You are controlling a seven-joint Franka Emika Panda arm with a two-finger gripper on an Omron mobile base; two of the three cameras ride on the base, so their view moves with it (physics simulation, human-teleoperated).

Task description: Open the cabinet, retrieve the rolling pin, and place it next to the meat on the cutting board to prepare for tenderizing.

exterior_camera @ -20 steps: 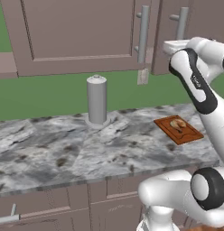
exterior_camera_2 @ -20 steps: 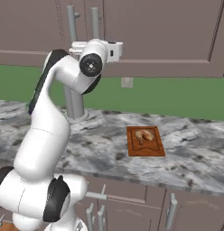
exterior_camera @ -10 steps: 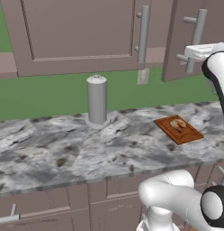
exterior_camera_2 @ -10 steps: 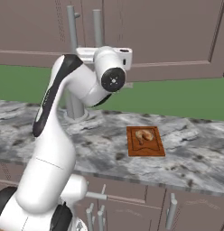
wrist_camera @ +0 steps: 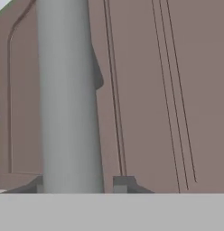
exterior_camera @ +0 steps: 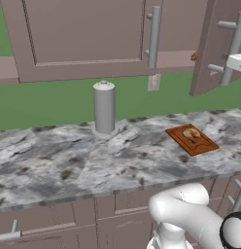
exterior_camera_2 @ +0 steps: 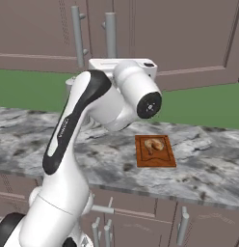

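The rolling pin (exterior_camera: 194, 56), a tan end peeking from the opened cabinet (exterior_camera: 217, 46) at upper right, looks light, stiff and smooth; best gripped mid-length. The end effector (wrist_camera: 80, 187) straddles the door's grey handle (wrist_camera: 68, 94); whether it grips, I cannot tell.

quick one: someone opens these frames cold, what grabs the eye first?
Probably the big white arm rising from the lower left of the right base view, its hand up against the cabinet. Next, in the left base view, the cabinet's right-hand door stands swung open at the upper right. Then the reddish cutting board with the small meat on it, right of the tall grey cylinder on the marbled counter.
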